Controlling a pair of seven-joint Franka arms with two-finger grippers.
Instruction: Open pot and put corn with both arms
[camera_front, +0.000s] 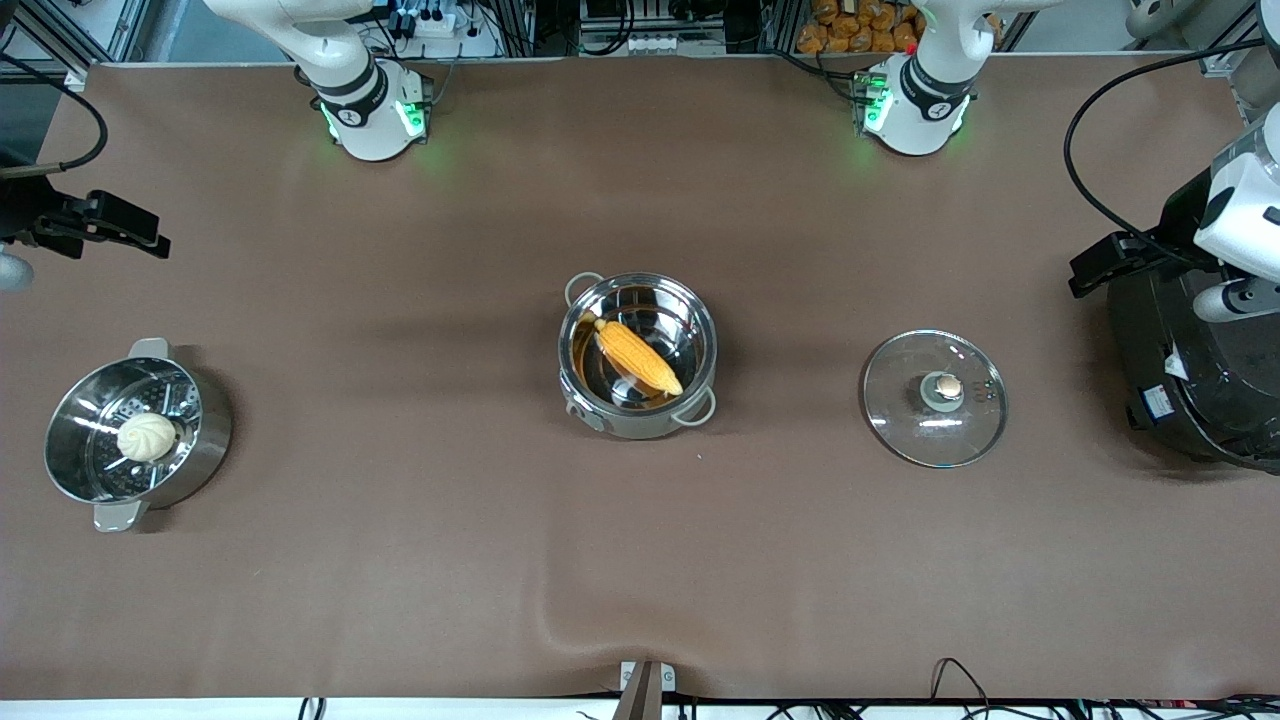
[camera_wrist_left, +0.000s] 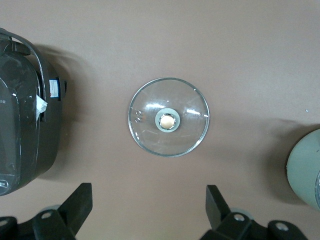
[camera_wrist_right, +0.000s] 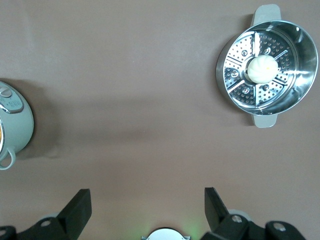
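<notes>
Corn (camera_front: 638, 356) lies inside the pot (camera_front: 637, 352) at the middle of the table (camera_front: 400, 560) in the front view, slanted across the plain steel floor. The pot is uncovered. Its glass lid (camera_front: 935, 398) rests flat on the table, knob up, well apart from the pot toward my left arm's end. The steamer pot (camera_front: 135, 432) with the white bun (camera_front: 146, 437) sits toward my right arm's end, and the black cooker (camera_front: 1195, 375) stands at my left arm's end. My left gripper (camera_front: 1105, 265) hangs above the table beside the cooker; my right gripper (camera_front: 105, 228) hangs over bare table at its own end.

Left wrist view: my left gripper (camera_wrist_left: 149, 205) has its fingers (camera_wrist_left: 77, 202) spread wide and holds nothing. The lid (camera_wrist_left: 169, 117) lies beneath, with the cooker (camera_wrist_left: 27, 125) beside it.

Right wrist view: my right gripper (camera_wrist_right: 147, 205) is likewise spread and empty. The steamer pot (camera_wrist_right: 267, 72) with its bun (camera_wrist_right: 262, 69) is in sight.
</notes>
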